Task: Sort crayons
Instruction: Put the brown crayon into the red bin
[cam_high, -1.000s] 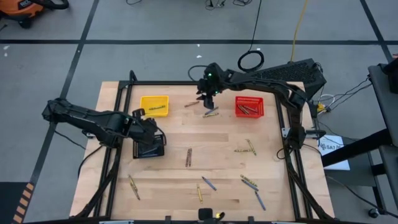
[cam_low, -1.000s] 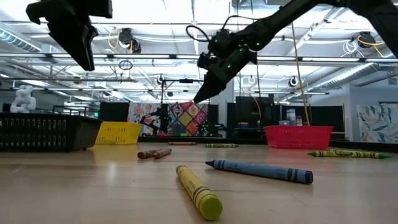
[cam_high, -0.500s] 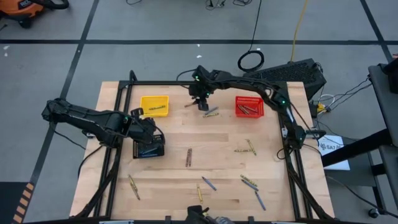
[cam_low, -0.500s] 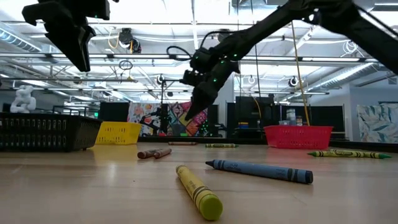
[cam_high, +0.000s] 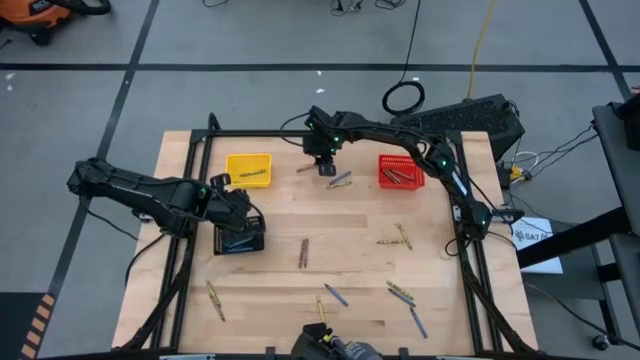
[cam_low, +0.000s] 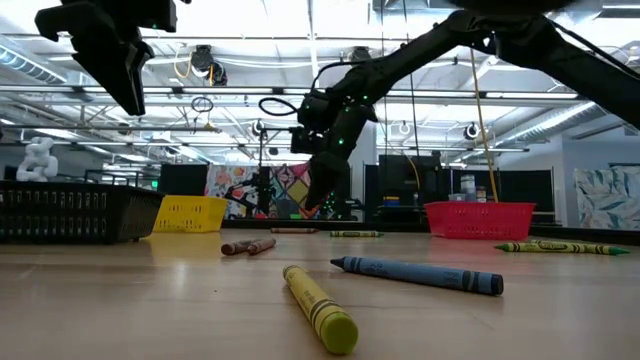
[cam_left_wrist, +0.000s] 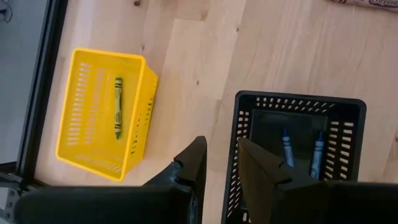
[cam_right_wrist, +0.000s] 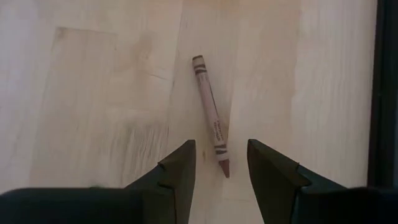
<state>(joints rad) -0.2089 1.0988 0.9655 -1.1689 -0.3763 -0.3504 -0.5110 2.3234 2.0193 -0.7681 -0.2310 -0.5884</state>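
Note:
The crayons lie scattered over the wooden table. A brown-red crayon (cam_right_wrist: 210, 134) lies flat near the table's far edge, also seen from above (cam_high: 307, 168). My right gripper (cam_right_wrist: 221, 167) hangs open just above it, one finger on either side of the crayon's pointed end, touching nothing; from above it shows at the far middle (cam_high: 325, 165). My left gripper (cam_left_wrist: 221, 163) waits open and empty over the far rim of the black basket (cam_left_wrist: 298, 112), which holds two blue crayons (cam_left_wrist: 286, 146). The yellow basket (cam_left_wrist: 93, 81) holds one crayon (cam_left_wrist: 117, 107).
The red basket (cam_high: 401, 171) with some crayons stands right of my right gripper, and two crayons (cam_high: 340, 180) lie between them. More crayons lie mid-table (cam_high: 303, 252), at the right (cam_high: 397, 238) and along the near edge (cam_high: 215, 300), among them a yellow one (cam_low: 320, 308) and a blue one (cam_low: 420, 275).
My right gripper has gone toward the table's left edge and down, tipping more steeply, until it hangs over the brown-red crayon. It has stayed open. My left gripper has kept still.

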